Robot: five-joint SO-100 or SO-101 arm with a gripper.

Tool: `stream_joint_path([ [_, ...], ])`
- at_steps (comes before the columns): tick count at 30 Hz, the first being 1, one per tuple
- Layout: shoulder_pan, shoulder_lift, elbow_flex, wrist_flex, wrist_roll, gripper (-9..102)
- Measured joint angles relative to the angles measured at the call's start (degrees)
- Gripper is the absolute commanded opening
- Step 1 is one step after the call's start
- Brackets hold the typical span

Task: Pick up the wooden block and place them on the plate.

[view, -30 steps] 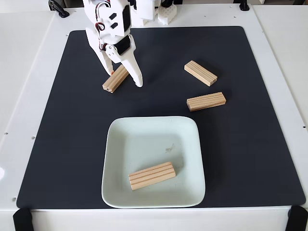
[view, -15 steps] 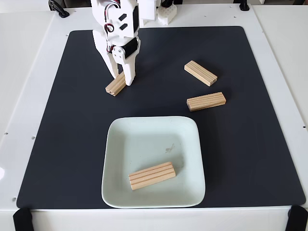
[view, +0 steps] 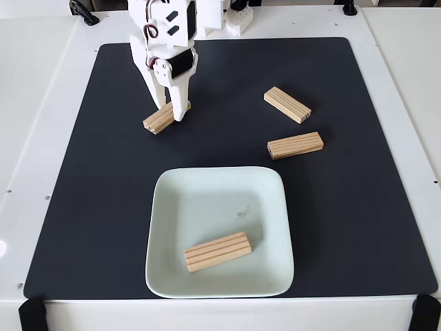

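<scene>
My white gripper [view: 168, 110] reaches down at the upper left of the black mat, its fingers shut on a light-tan grooved wooden block [view: 157, 120], whose lower left end sticks out from between them. Whether this block rests on the mat or is slightly off it, I cannot tell. The pale mint-green square plate [view: 169, 200] lies at the front centre, below the gripper, with another wooden block [view: 217, 251] lying in its lower half. Two more wooden blocks lie on the mat at the right, one [view: 287, 105] angled and one [view: 295, 145] below it.
The black mat [view: 358, 207] covers most of the white table. The arm's base [view: 207, 17] and white parts stand at the top edge. Black clamps sit at the front corners [view: 31, 314].
The fingers went from spread around the block to shut on it. The block's free end shifted slightly left and up, and the gripper turned a little.
</scene>
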Motion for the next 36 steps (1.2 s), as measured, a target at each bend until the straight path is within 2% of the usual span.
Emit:
stream_joint_path([
  [5,-5.54,7.47,-7.73,6.15,12.83,0],
  [9,-10.46,8.17,-17.31,9.40,26.81,0],
  [15,-14.68,-0.26,-29.71,9.76,41.40,0],
  [23,-16.70,-18.72,-50.19,8.88,48.25,0],
  [31,-15.82,-39.02,-73.30,0.09,53.09,0],
  [36,-15.73,-49.75,-85.87,-2.20,56.16,0],
])
